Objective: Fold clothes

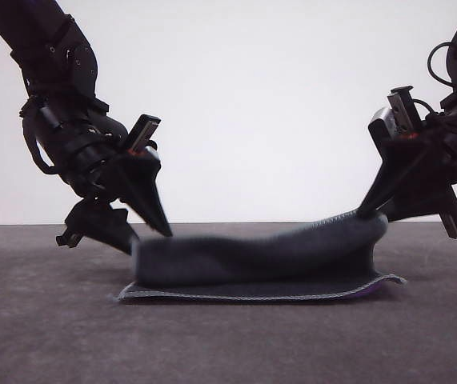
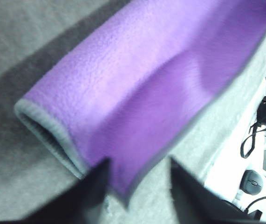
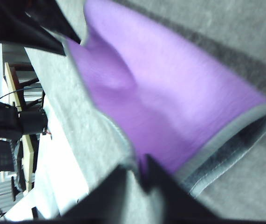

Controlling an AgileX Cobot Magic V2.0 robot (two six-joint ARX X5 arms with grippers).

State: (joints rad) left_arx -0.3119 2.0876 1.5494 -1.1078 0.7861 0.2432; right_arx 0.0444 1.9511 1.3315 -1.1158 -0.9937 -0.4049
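Observation:
The cloth (image 1: 260,260) lies on the dark table, its far half rolled forward over the lower layer, charcoal side out in the front view. Its purple face (image 2: 137,93) and light grey hem show in the left wrist view, and the purple face (image 3: 170,102) also shows in the right wrist view. My left gripper (image 1: 144,236) hovers at the roll's blurred left end, and its fingers stand apart either side of a loose hem corner (image 2: 139,186). At the raised right end my right gripper (image 1: 370,213) is shut on the cloth's edge (image 3: 139,179).
The grey table (image 1: 52,336) stretches in front of and beside the cloth. Past the table's edge lie cables and a dark round device (image 2: 254,182). In the right wrist view the left arm's dark fingers (image 3: 25,28) sit at the cloth's far end.

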